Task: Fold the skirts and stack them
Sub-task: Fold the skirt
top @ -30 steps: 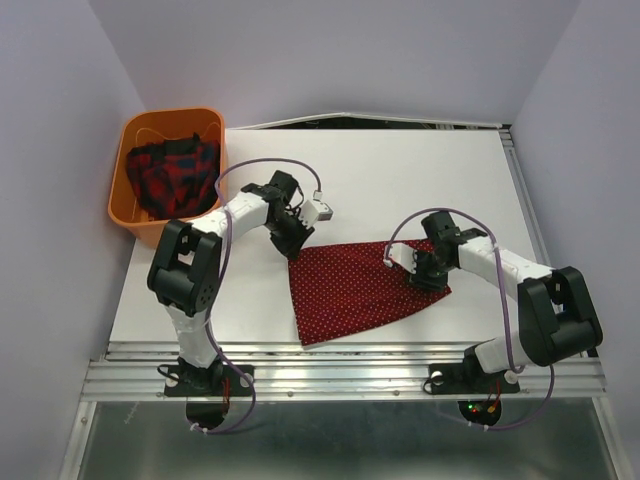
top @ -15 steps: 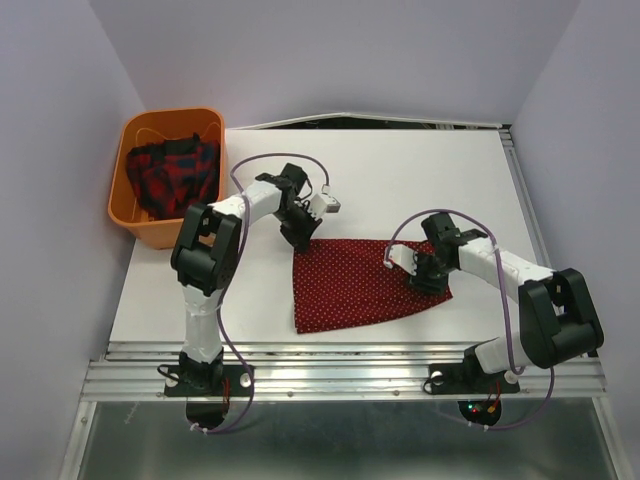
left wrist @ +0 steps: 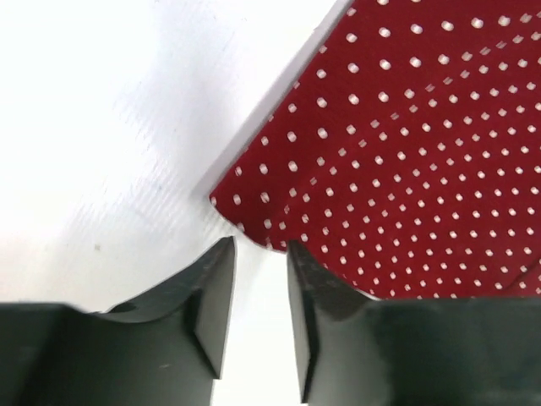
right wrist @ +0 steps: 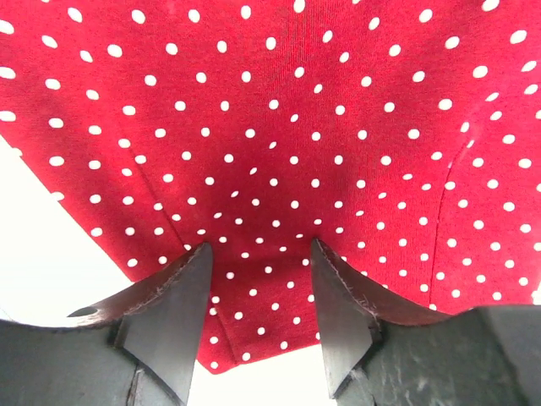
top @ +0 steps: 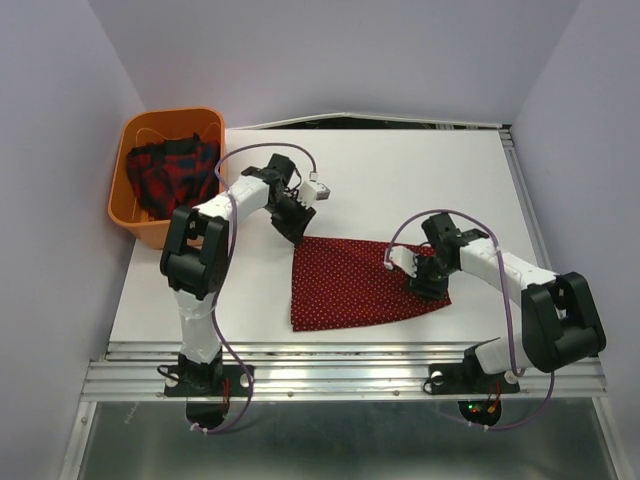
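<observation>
1. You have the polka-dot skirt [top: 360, 285] lying flat on the table [top: 400, 180], toward the near edge and between your two arms. It is dark red with small white dots. The left side is taller than the right, so the outline tapers rightward.
2. The plaid skirt [top: 170, 178], red and dark, sits bunched inside the orange basket [top: 135, 228] at the far left corner of the table. It is well apart from the polka-dot skirt.
3. Your left gripper [top: 293, 233] is at the far left corner of the polka-dot skirt.
   - In the left wrist view the jaws stand a narrow gap apart.
   - Bare white table shows between them and nothing is gripped.
   - The skirt's corner lies just ahead of the tips, slightly to the left of the gap.
   - You cannot tell from these views whether the right-hand tip touches the cloth's edge.
4. Your right gripper [top: 430, 283] is over the right end of the polka-dot skirt, close to its near right corner.
   - In the right wrist view the jaws stand moderately wide.
   - Dotted cloth lies flat across the gap, with no fold pinched between them.
   - You cannot tell whether the tips press on the fabric or sit just above it.
5. In the right wrist view, white table shows at the lower left past the skirt's slanted edge. Faint creases run through the cloth ahead of the jaws.
</observation>
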{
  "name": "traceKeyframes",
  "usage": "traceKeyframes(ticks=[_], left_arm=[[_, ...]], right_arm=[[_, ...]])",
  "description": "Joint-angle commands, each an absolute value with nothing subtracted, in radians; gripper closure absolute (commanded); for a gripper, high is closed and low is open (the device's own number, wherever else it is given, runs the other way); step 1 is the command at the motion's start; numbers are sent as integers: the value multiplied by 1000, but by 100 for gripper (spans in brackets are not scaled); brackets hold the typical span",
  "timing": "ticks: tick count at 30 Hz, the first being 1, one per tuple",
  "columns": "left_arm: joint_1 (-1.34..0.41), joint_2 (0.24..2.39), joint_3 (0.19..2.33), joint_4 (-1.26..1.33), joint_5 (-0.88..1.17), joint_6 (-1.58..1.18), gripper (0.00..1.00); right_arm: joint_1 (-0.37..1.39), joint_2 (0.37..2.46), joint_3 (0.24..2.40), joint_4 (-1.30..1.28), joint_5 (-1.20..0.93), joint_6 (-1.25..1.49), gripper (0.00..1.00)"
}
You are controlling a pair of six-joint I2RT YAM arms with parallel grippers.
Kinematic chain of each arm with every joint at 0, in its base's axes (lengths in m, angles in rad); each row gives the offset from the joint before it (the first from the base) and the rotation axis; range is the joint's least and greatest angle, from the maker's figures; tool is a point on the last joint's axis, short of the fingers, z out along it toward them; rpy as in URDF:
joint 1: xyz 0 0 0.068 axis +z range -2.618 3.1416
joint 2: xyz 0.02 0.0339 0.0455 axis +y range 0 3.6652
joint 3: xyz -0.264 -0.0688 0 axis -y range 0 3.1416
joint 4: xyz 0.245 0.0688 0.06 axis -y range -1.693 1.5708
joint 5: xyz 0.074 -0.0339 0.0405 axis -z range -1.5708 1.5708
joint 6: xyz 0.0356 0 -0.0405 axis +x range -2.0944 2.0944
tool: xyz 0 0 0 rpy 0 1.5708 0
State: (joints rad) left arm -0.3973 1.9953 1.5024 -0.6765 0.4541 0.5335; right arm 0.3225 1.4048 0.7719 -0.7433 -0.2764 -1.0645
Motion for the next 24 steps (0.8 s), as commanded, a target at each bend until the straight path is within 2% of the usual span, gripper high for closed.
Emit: traceKeyframes(ticks=[1,7,9,11,18,21,22,24], left_arm=[[-393,1832,1447,-687,440,506,54],[-377,1802,1358,-675,445,431,50],[-377,1810,1338,-661,468,394,45],[-377,1821,1316,-647,498,373,45],[-376,1847,1267,-601,555,321,45],[-374,1873,1267,-577,587,301,53],[-373,1882,1270,-569,603,293,59],[-374,1919,1285,-552,617,276,66]], right_arm=[[331,1364,860,-776,-330,-1031,44],[331,1350,926,-778,-371,-993,37],[331,1353,953,-781,-371,-971,36],[331,1359,972,-776,-351,-933,36],[331,1381,944,-764,-272,-971,39],[331,1393,865,-736,-216,-1002,42],[331,1397,855,-732,-204,-1005,42],[331,1402,841,-727,-199,-1002,43]])
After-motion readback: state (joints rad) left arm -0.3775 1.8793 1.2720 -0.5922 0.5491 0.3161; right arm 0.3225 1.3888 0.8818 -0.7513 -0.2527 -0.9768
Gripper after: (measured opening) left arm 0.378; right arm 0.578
